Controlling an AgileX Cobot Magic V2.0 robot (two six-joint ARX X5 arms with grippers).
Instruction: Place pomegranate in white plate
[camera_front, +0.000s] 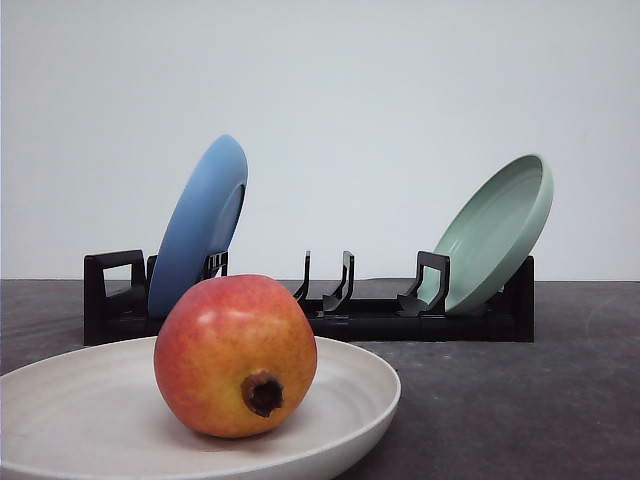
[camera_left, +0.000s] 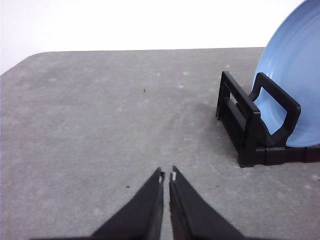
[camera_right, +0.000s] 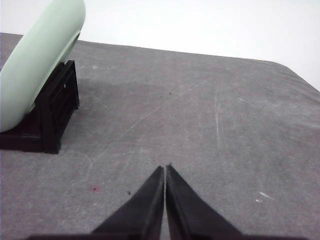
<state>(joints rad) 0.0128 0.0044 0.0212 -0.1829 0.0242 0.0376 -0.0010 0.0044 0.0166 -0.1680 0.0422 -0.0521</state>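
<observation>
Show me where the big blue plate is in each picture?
Front view: the round matte blue plate leans in the left end of the black slotted dish rack, behind the red-orange pomegranate.
Left wrist view: it stands at the right edge, in the rack's end.
Right wrist view: not in it.
Shared landmark: the black rack.

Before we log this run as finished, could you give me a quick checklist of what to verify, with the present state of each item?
1. Pomegranate sits inside the white plate: ok.
2. Fruit well within the rim: ok.
3. Left gripper shut, holding nothing: ok.
4. Right gripper shut, holding nothing: ok.
5. Blue plate and green plate lean in the black rack: ok.
6. Fruit fully settled, not rolling: cannot tell.
</observation>
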